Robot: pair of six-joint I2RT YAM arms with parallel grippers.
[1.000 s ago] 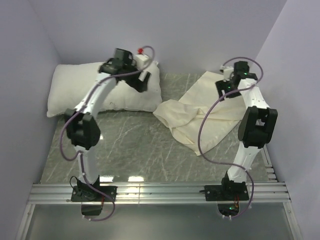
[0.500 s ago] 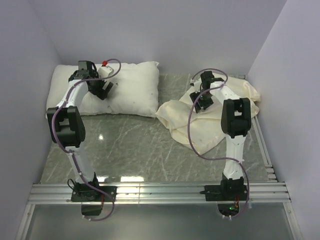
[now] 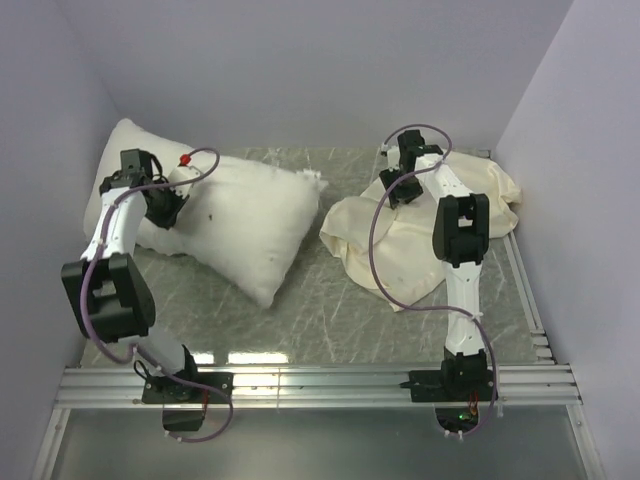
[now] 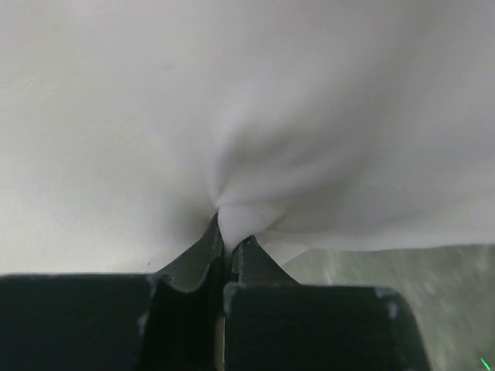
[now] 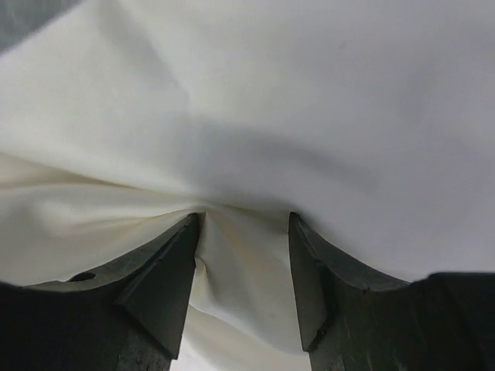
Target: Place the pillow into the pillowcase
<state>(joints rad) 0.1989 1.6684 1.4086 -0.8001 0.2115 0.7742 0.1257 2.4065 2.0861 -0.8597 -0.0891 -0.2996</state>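
The pillow (image 3: 235,215) lies slanted on the table (image 3: 330,320), fully outside the pillowcase (image 3: 400,245), which sits crumpled to the right of the pillow, a little apart from it. The left gripper (image 4: 230,246) is pressed together on a pinch of white cloth at the pillow's far left part. The right gripper (image 5: 244,232), well to the right of the pillow, has its jaws half spread around a cream fold; whether it really grips, I cannot tell. I judge this as the grasping step. Next, the sack's mouth must be found and opened toward the pillow.
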